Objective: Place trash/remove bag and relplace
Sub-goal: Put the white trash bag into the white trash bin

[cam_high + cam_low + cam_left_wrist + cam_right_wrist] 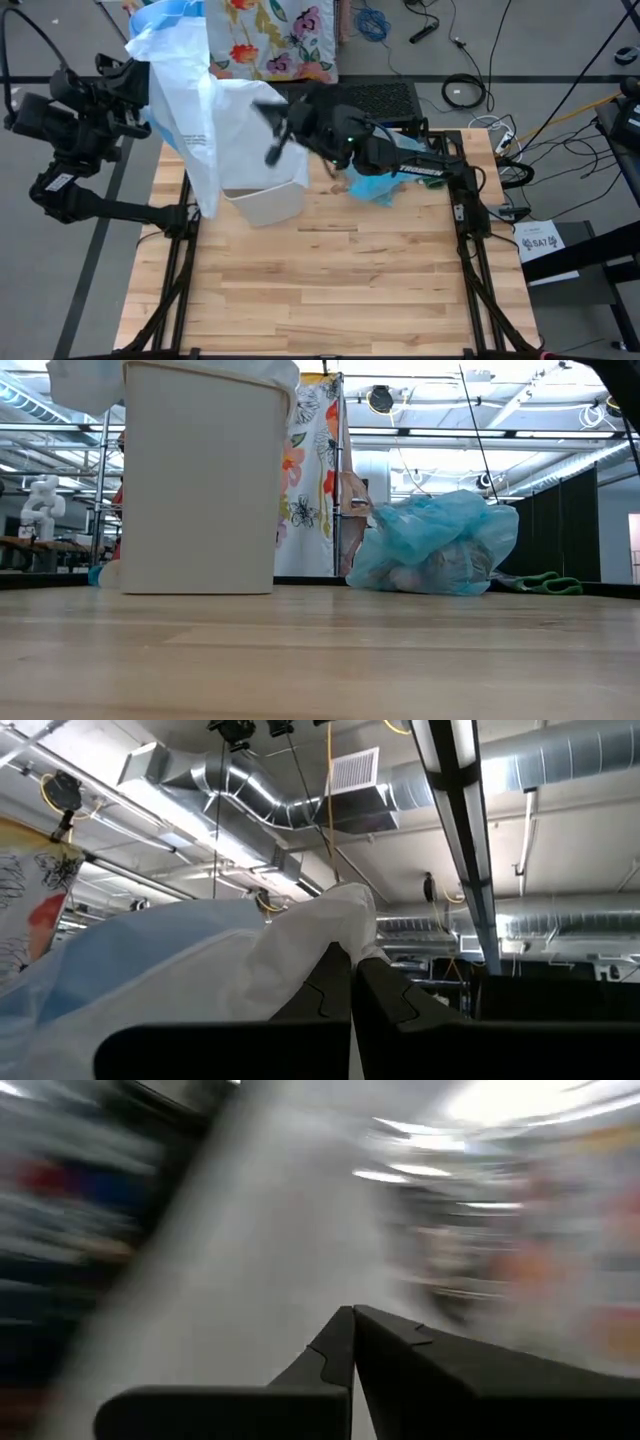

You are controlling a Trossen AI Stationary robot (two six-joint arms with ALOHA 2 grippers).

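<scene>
1. A white bin [268,203] stands on the wooden table [330,290], near the far left part of it
2. A big white bag [195,110] hangs over the bin. Its top end is lifted up high and leans out past the table's left edge
3. The left claw [352,982] is up by the top of the white bag. Its two fingers are pressed together, with the white plastic right at the tips, so it looks like it pinches the bag
4. The right claw [272,128] is above the bin, close to the white bag. Its fingers are pressed together too. I cannot tell if it holds any plastic
5. The light-blue bag [435,545] lies on the table to the right of the bin, apart from it. It is bunched up, and crumpled scraps [440,572] show through the thin plastic
</scene>
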